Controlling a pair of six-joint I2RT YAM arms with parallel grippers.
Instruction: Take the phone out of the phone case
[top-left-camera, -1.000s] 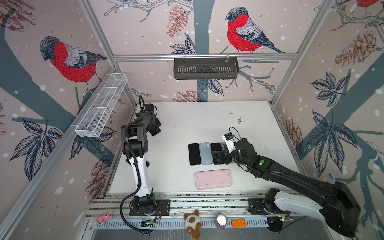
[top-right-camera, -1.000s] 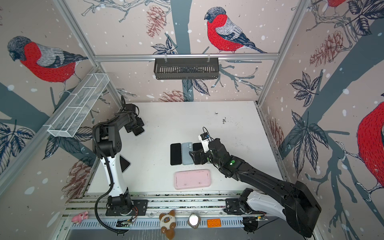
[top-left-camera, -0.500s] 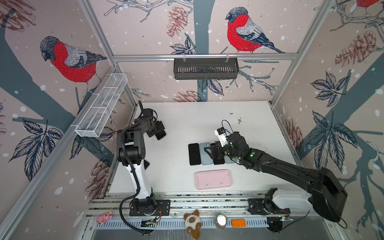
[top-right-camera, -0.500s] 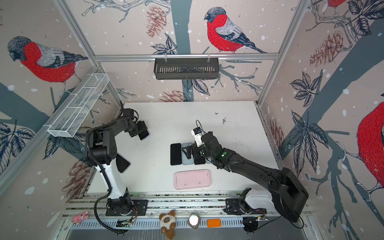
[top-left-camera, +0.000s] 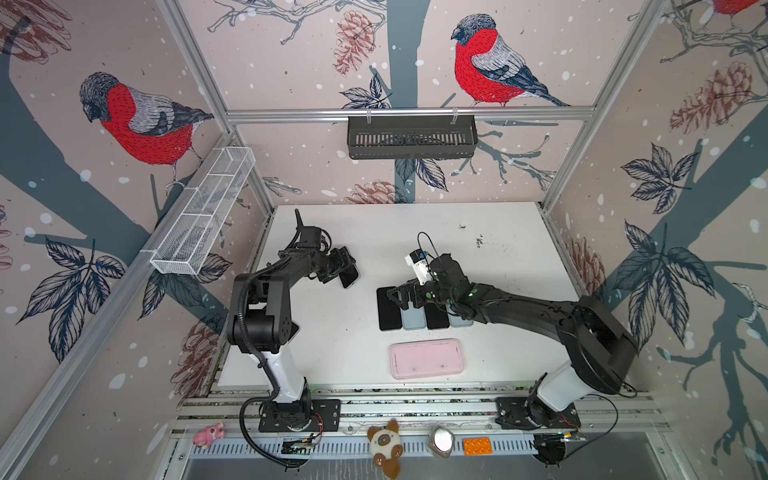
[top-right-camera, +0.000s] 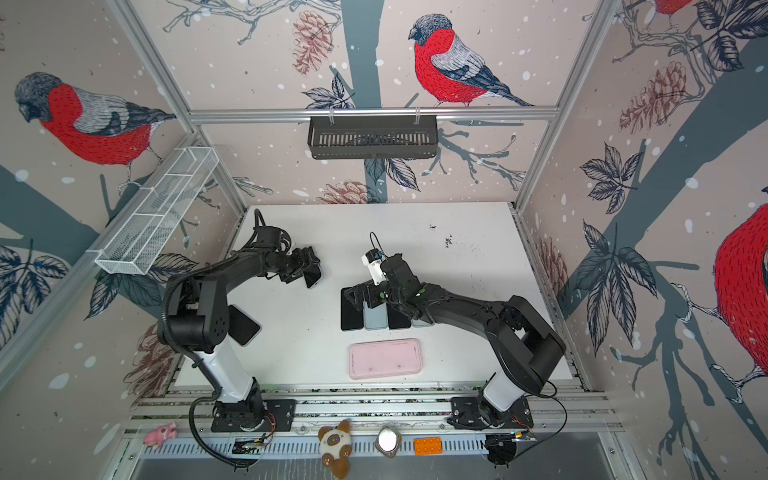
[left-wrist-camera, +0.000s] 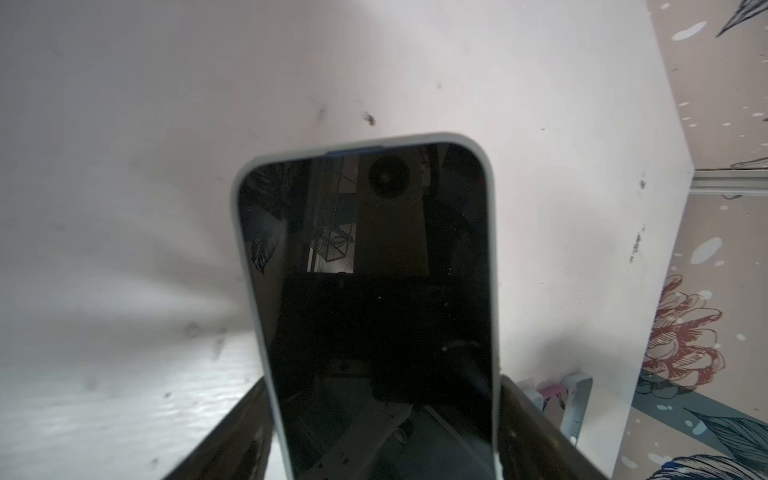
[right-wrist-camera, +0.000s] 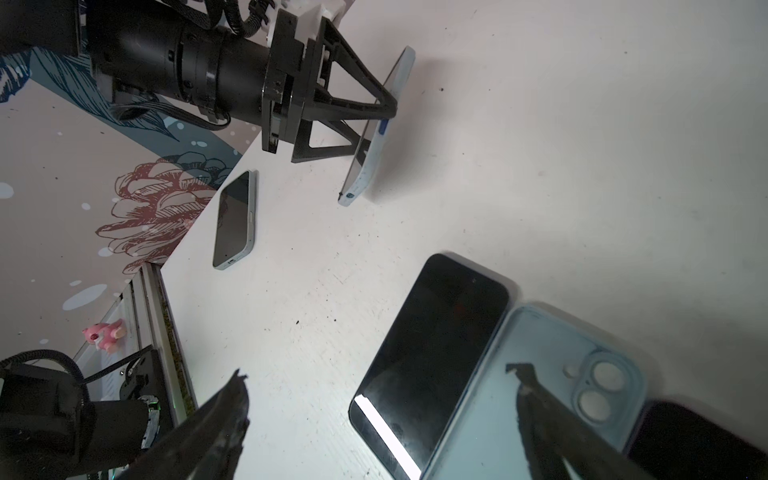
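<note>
My left gripper (top-left-camera: 343, 270) is shut on a black-screened phone (left-wrist-camera: 365, 270) that sits in a pale blue phone case (left-wrist-camera: 493, 249). It holds them on edge just above the table, left of centre, in both top views (top-right-camera: 312, 275). The fingers (left-wrist-camera: 536, 428) press on the case's two long sides. The right wrist view shows this grip from the side (right-wrist-camera: 376, 137). My right gripper (top-left-camera: 401, 297) hangs open and empty over the left end of a row on the table. Its fingertips (right-wrist-camera: 237, 386) straddle a bare black phone (right-wrist-camera: 432, 340) and an empty pale blue case (right-wrist-camera: 519, 395).
The row (top-left-camera: 424, 318) holds several black phones and blue cases side by side. A flat pink case-like piece (top-left-camera: 427, 358) lies nearer the front edge. Another phone (right-wrist-camera: 235, 220) lies by the left table edge, beside the left arm's base (top-right-camera: 243, 324). Cage walls close three sides.
My left arm has swung out from the left wall toward the middle, carrying the cased phone. My right gripper has moved leftward and a little back along the row, staying open.
</note>
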